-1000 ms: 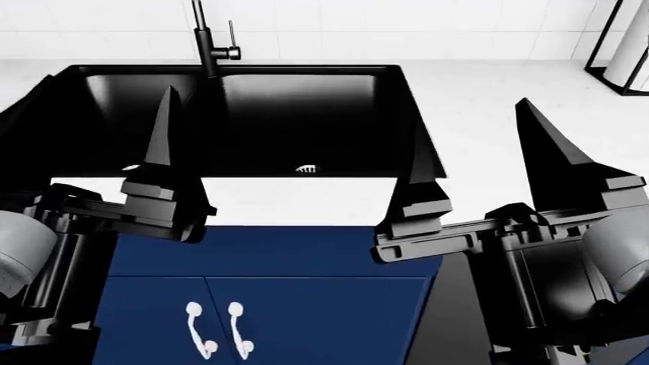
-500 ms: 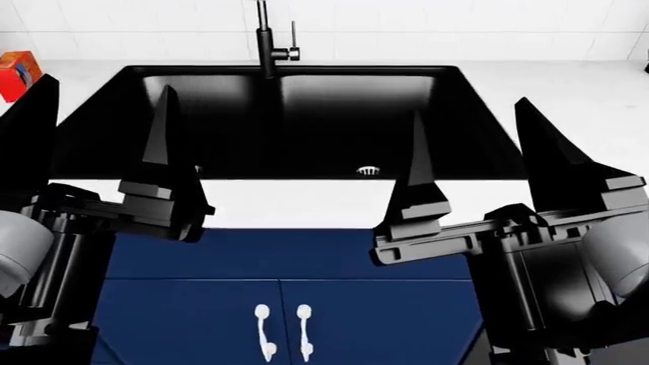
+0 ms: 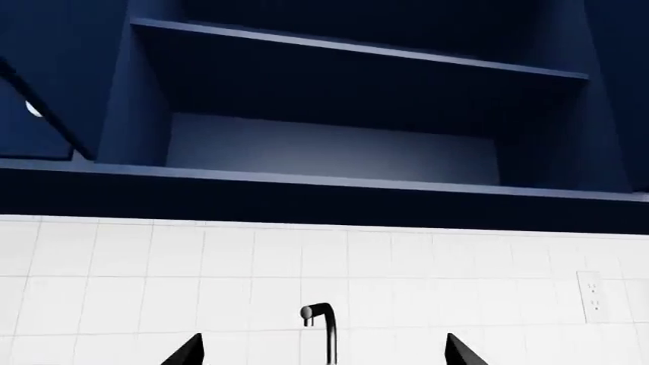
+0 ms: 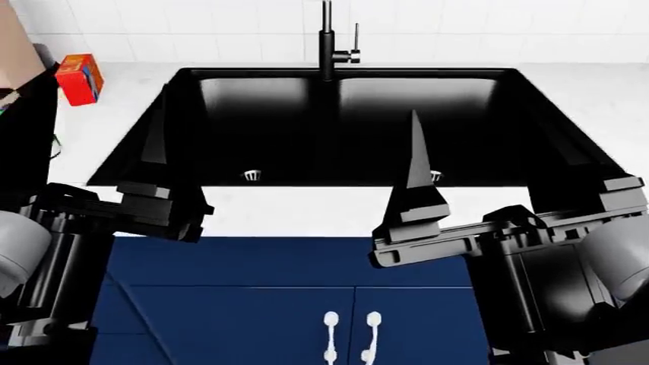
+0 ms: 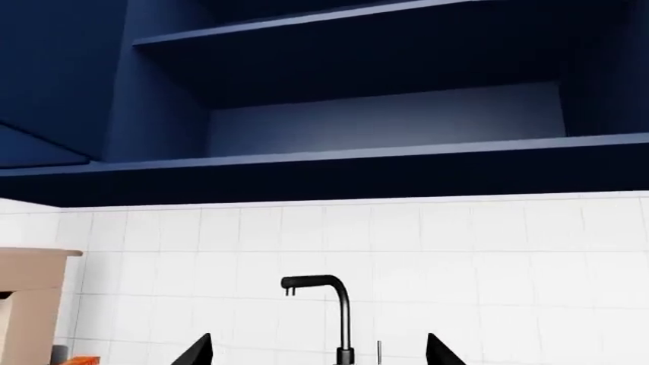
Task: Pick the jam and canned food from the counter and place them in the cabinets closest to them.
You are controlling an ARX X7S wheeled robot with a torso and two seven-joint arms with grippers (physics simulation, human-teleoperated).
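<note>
Both grippers are being held apart and empty above the counter [image 4: 294, 209], the left gripper [image 4: 96, 129] and right gripper [image 4: 487, 148] raised in front of the black sink [image 4: 345, 114], probably so they stay clear while the jam and can are being looked for. Neither the jam nor the can is being shown clearly in any view. A red box [image 4: 79, 77] is lying at the far left. The open wall cabinet [image 3: 335, 152] is being faced by both wrist cameras.

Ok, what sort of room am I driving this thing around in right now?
A kitchen, by the look of it, in simulation. There is a black sink with a tall black faucet set into a white counter, white tiled wall behind it, and open navy wall cabinets above.
</note>
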